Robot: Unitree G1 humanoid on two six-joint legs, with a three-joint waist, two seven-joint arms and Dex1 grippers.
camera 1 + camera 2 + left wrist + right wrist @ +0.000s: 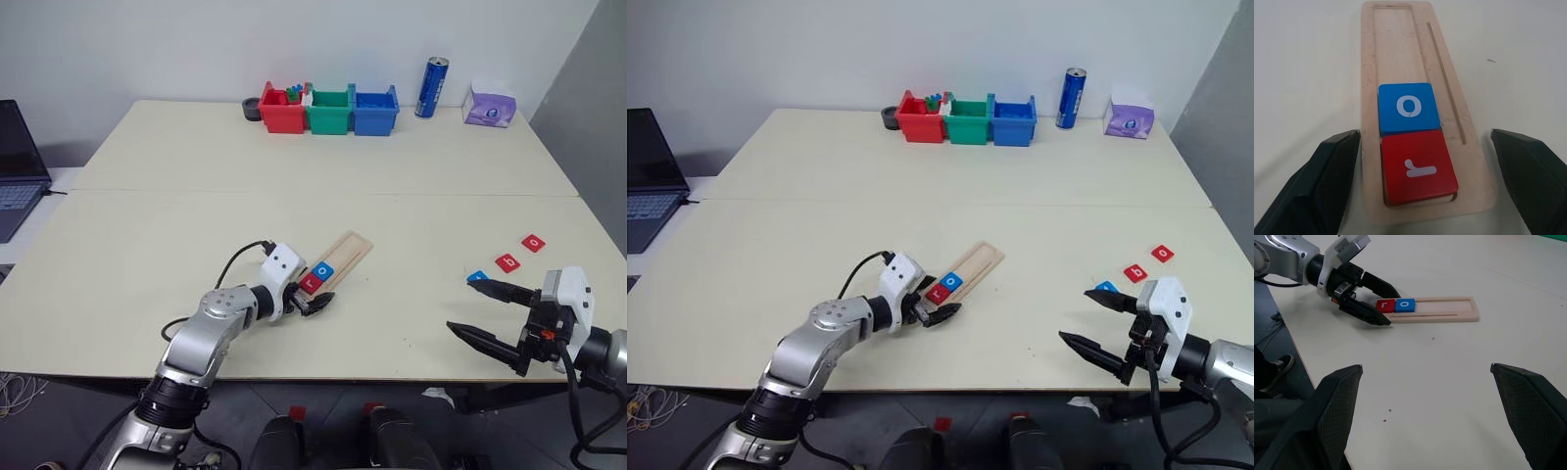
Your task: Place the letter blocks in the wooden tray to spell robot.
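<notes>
The wooden tray [1400, 39] lies slanted near the table's middle front. A red "r" block [1418, 169] sits at its near end, with a blue "o" block [1408, 107] touching it just beyond. My left gripper [312, 296] is open, its fingers straddling the tray's near end beside the "r" block and holding nothing. Three loose blocks lie to the right: a blue one [477, 277], a red one [507, 262] and another red one [533, 243]. My right gripper [460, 305] is open and empty, just in front of the blue block and pointing left toward the tray.
At the table's back stand a red bin [282, 113], a green bin [329, 111] and a blue bin [375, 111], with a blue can [431, 87] and a purple tissue box [490, 105] to their right. A laptop [15, 166] sits at far left.
</notes>
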